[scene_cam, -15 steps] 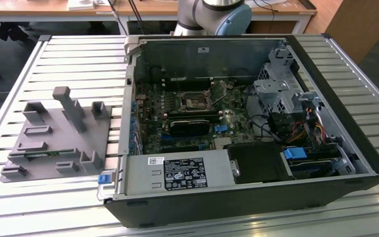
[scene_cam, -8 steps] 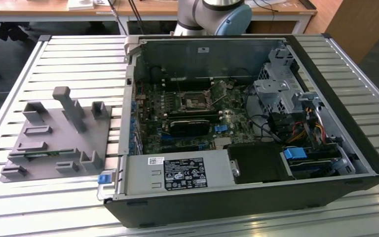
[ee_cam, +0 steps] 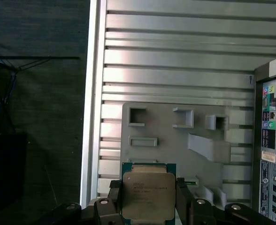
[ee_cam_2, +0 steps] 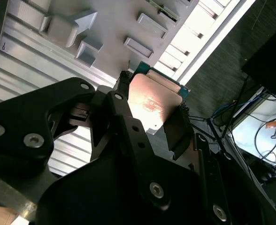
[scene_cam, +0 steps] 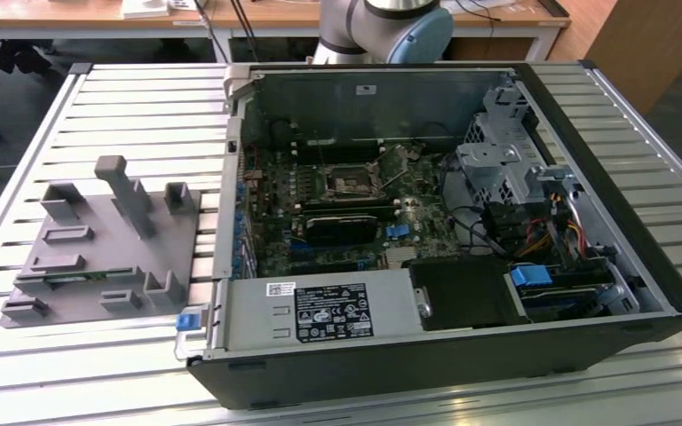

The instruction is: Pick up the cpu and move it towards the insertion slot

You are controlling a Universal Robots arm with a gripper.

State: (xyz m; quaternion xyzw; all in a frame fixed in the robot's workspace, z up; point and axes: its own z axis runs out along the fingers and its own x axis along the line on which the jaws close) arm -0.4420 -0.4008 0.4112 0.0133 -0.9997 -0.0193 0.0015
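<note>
The slatted metal counter carries everything. On it stands the open computer case; in the first wrist view its rear panel lies off to one side of the fingers, well apart from them. The grey plastic fixture lies on the counter beyond the fingertips, with clear space between it and them. The insertion slot, a dark square in a bright metal frame, sits on the board inside the case and is judged well apart from the fingers at this moment. The fingers are closed to the width of the cpu and grip it by two opposite edges, so the chip sits between the fingertips, lifted clear of the fixture, its metal top facing the first wrist view. Assessment: the pick is complete and the carry towards the slot is at an early stage. To do it well, the edge grip should be kept firm and even. The chip should be held flat and square to the slot's frame. The path should clear the case wall with margin, since any knock could shift the chip between the fingers.
</note>
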